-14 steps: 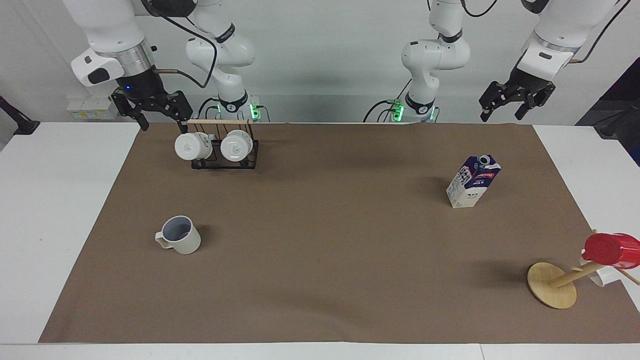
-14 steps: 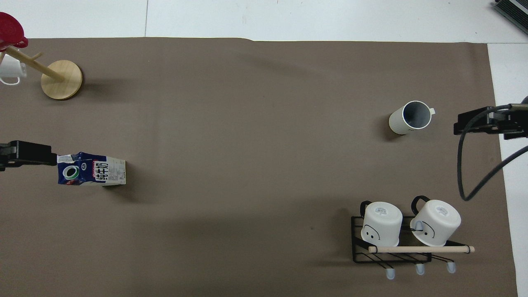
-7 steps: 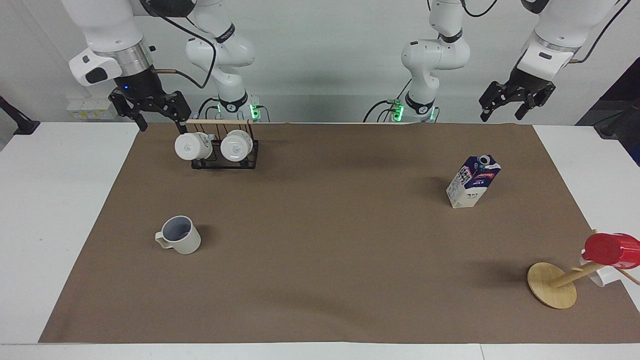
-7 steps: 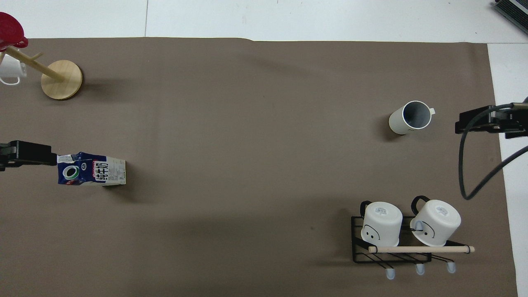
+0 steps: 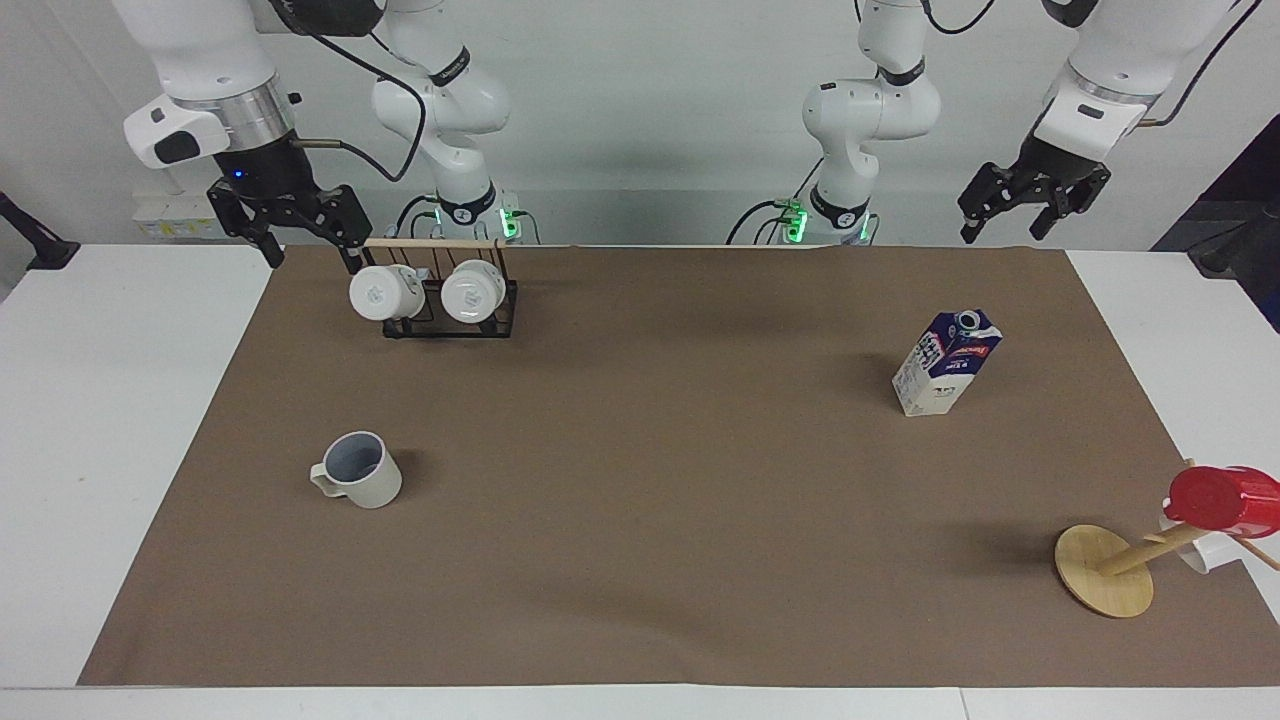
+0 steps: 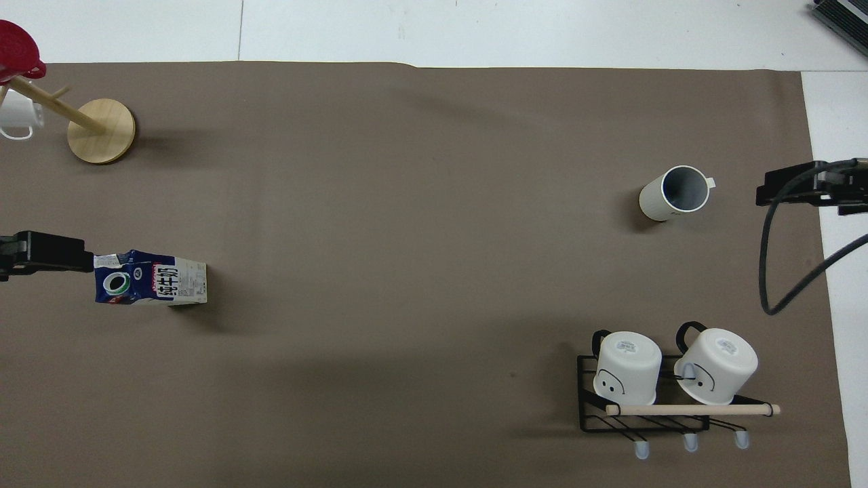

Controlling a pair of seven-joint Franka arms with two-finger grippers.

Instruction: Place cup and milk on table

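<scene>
The cream-white ceramic mug with the grey-blue inside (image 5: 358,469) stands upright on the brown paper sheet (image 5: 640,480) that covers the white tabletop (image 5: 110,420), toward the right arm's end, and nothing touches it. The right gripper (image 5: 296,222) hangs in the air high above the mug's area, farther from the robots than the black wire rack with two white mugs (image 5: 440,296); its fingers are spread and empty. From those fingers the mug lies almost straight down, well apart, its small handle turned toward the table's outer edge. Its long axis is vertical, mouth up.

The small dark blue and white gable-top carton with a red band and grey cap (image 5: 946,363) stands upright on the paper toward the left arm's end. The left gripper (image 5: 1030,200) is raised high above the carton's area, fingers parted, holding nothing. The carton is almost straight below those fingers, well apart.

Each arm is nearer its own object: right to the mug, left to the carton. Both things appear already set on the table, so little seems left to do.
</scene>
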